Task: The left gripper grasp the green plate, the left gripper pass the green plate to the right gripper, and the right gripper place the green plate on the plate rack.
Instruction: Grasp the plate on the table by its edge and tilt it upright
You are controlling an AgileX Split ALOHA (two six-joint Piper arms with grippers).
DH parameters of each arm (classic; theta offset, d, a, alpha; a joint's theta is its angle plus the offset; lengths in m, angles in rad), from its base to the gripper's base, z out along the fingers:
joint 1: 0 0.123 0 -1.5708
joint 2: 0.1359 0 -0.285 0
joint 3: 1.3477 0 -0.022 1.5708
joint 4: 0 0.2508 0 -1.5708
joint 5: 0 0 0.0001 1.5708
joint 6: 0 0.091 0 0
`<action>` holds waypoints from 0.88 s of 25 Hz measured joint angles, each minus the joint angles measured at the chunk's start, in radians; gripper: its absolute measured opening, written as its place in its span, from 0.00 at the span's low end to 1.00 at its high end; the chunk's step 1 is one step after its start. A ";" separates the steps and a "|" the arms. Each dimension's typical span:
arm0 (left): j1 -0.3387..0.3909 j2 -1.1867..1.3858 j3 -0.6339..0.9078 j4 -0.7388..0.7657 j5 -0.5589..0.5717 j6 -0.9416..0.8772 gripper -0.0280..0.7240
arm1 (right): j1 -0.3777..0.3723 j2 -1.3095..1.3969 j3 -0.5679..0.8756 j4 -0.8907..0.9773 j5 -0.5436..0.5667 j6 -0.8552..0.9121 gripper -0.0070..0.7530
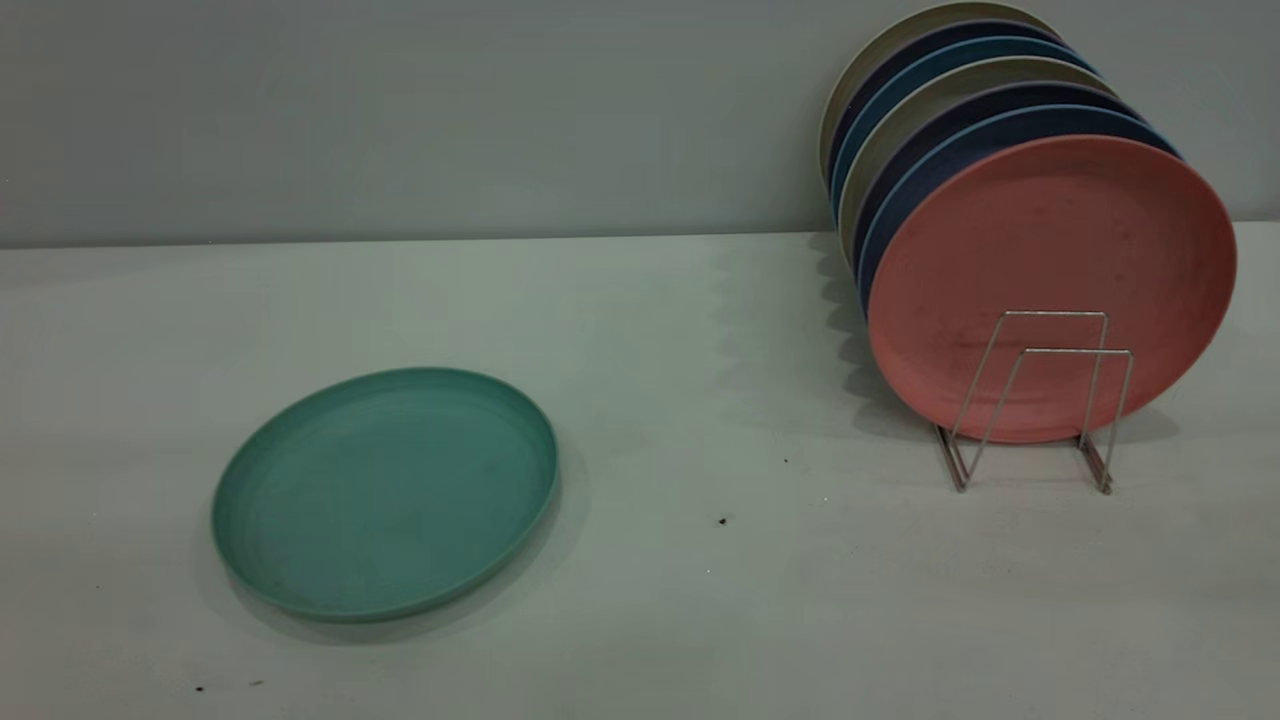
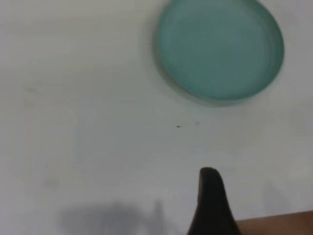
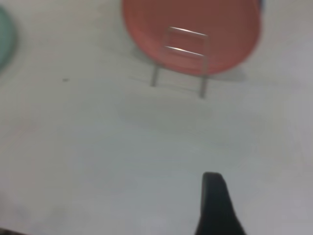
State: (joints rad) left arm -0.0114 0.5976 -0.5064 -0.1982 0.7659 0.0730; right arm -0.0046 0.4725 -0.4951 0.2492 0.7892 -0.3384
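From outside, the green plate [image 1: 385,492] lies flat on the table [image 1: 700,620], well apart from the plate rack [image 1: 1040,400], nothing begun; each wrist view shows one finger only, left gripper [image 2: 211,205] and right gripper [image 3: 217,205], openness unclear.

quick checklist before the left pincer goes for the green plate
1. Green plate lies flat on the table, nothing on it: ok.
2. Left pincer off the plate, bare table between them: ok.
3. Left pincer open enough for the rim: cannot tell, only one finger shows.
4. Right pincer ready to receive: cannot tell.
5. Plate rack has free front loops ahead of the salmon-pink plate: ok.
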 joint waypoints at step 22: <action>0.182 1.178 -0.075 -1.314 -0.383 1.208 0.75 | 0.000 0.214 0.000 0.163 -0.121 -0.166 0.66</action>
State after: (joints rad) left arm 0.1708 1.7758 -0.5810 -1.5118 0.3829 1.2814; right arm -0.0046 0.6869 -0.4951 0.4122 0.6681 -0.5046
